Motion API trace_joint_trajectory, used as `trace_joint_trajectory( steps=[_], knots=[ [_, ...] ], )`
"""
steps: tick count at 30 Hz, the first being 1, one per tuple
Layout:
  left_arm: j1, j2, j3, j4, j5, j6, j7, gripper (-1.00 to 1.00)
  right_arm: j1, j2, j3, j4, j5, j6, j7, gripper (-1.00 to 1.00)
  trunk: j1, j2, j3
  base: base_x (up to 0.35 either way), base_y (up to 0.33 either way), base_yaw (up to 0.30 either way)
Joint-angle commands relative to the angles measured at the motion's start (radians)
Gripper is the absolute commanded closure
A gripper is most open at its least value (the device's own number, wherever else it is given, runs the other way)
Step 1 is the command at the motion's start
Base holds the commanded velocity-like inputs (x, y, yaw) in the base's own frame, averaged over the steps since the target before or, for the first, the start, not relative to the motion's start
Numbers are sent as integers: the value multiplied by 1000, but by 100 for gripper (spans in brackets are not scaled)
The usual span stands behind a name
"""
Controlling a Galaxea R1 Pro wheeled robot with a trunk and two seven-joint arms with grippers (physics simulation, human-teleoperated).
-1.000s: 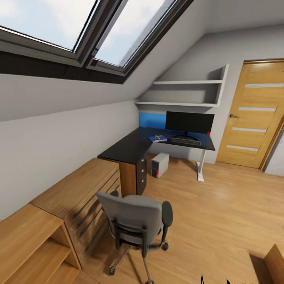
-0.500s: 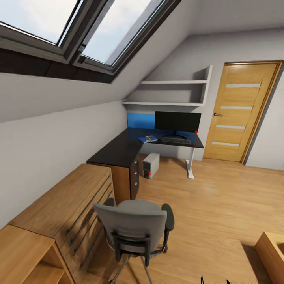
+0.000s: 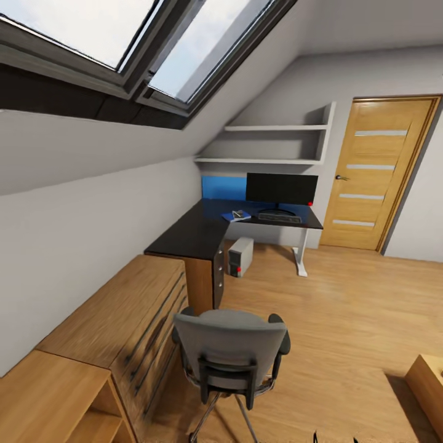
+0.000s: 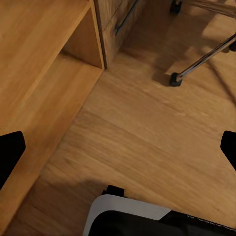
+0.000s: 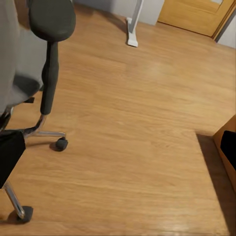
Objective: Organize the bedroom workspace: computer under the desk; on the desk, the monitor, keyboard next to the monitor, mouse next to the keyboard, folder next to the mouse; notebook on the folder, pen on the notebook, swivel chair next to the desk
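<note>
Both grippers low, jaws apart.

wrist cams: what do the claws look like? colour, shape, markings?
Left claw: two plain black fingers with blunt, flat-sided tips; no markings or cables visible. Right claw: the same plain black fingers. Near the left one sits a rounded white shell with black inset, robot part unclear.

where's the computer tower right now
In the head view, the light grey box-shaped computer tower stands on the wood floor under the glossy black L-shaped desk, between its dark drawer unit and white leg.
</note>
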Motion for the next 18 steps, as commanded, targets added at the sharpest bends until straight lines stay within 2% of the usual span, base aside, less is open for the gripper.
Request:
trace_joint_trajectory(
  steps=[1, 10, 18],
  knots=[
    [0, 1, -8, 0, 3, -3, 8, -100, -1, 0, 9, 1, 2, 3, -9, -100, 0, -1, -1, -56, 100, -32],
    [0, 1, -7, 0, 3, -3, 7, -100, -1, -1, 9, 1, 2, 14, -8, -100, 0, -1, 2, -36, 35, -176],
    [0, 1, -7, 0, 3, -3, 7, -100, -1, 0, 9, 1, 2, 14, -9, -100, 0, -1, 4, -167, 73, -239]
  ],
)
